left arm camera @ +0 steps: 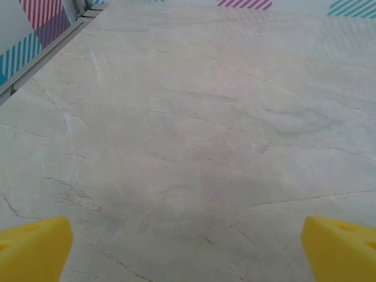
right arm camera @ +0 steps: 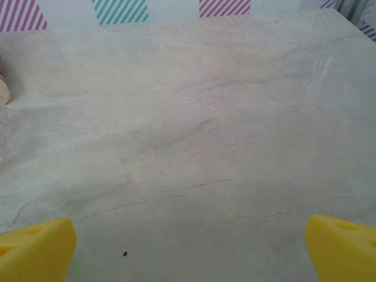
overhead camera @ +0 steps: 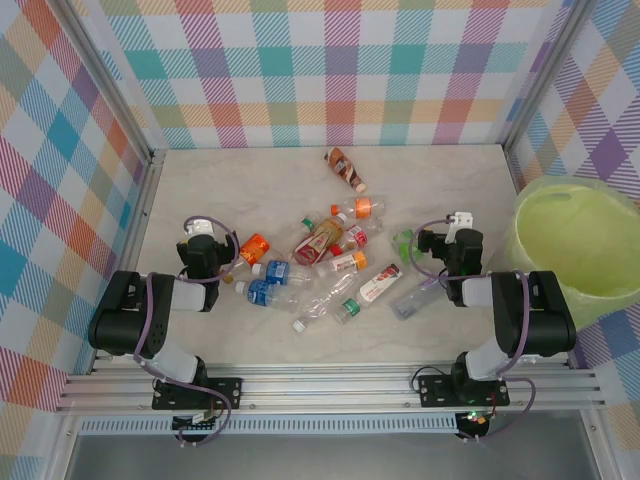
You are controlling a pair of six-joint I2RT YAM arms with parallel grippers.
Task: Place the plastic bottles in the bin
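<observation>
Plastic bottles (overhead camera: 320, 240) lay heaped mid-table on their sides, with red, orange, blue and green labels mixed. One brown bottle (overhead camera: 345, 168) lay apart at 12 o'clock of the heap. The bin (overhead camera: 540, 270), pale yellow-green, stood at 3 o'clock by the table's right edge. Left gripper (left arm camera: 188, 252) sat at 9 o'clock of the heap, its yellow fingertips (left arm camera: 35, 247) wide apart over bare marble tabletop (left arm camera: 194, 117), holding nothing. Right gripper (right arm camera: 188, 249) sat at 3 o'clock, between heap and bin, likewise spread and empty.
</observation>
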